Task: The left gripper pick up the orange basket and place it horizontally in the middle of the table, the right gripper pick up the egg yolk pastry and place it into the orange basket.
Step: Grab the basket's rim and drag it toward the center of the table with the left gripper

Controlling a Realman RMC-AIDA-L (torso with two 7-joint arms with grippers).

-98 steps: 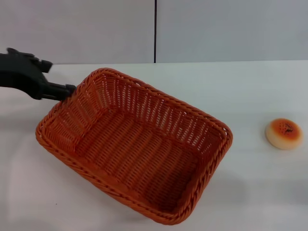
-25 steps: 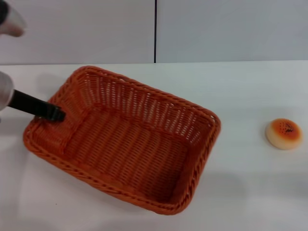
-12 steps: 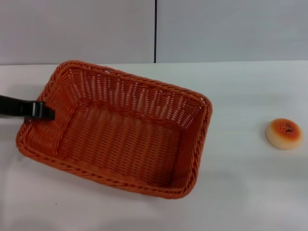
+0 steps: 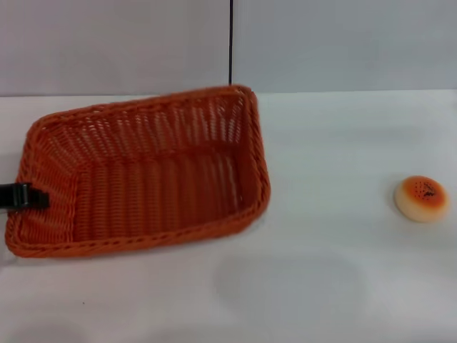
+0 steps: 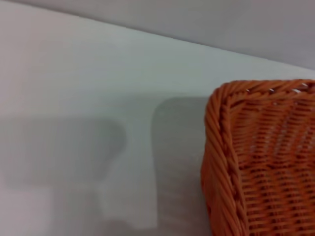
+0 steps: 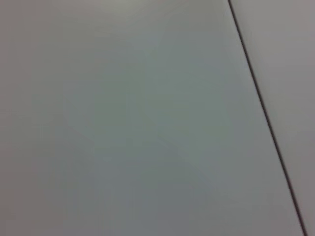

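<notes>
The orange basket (image 4: pixel 143 171) lies flat on the left half of the white table (image 4: pixel 335 286), its open side turned toward me and its right end turned toward the back. My left gripper (image 4: pixel 25 196) shows only as black jaws at the left edge, shut on the basket's left rim. The left wrist view catches one braided corner of the basket (image 5: pixel 261 162) on the tabletop. The egg yolk pastry (image 4: pixel 422 198) lies on the table at the far right, well apart from the basket. My right gripper is not in view; its wrist view shows only a bare grey surface.
A grey wall with a thin dark vertical seam (image 4: pixel 230 43) stands behind the table. The basket's shadow (image 4: pixel 285 286) falls on the tabletop in front of it.
The basket has swung left and turned, its right end swinging toward the back, so its long side now runs nearly across the view. The left jaws have drawn back toward the left edge. The pastry has not moved.
</notes>
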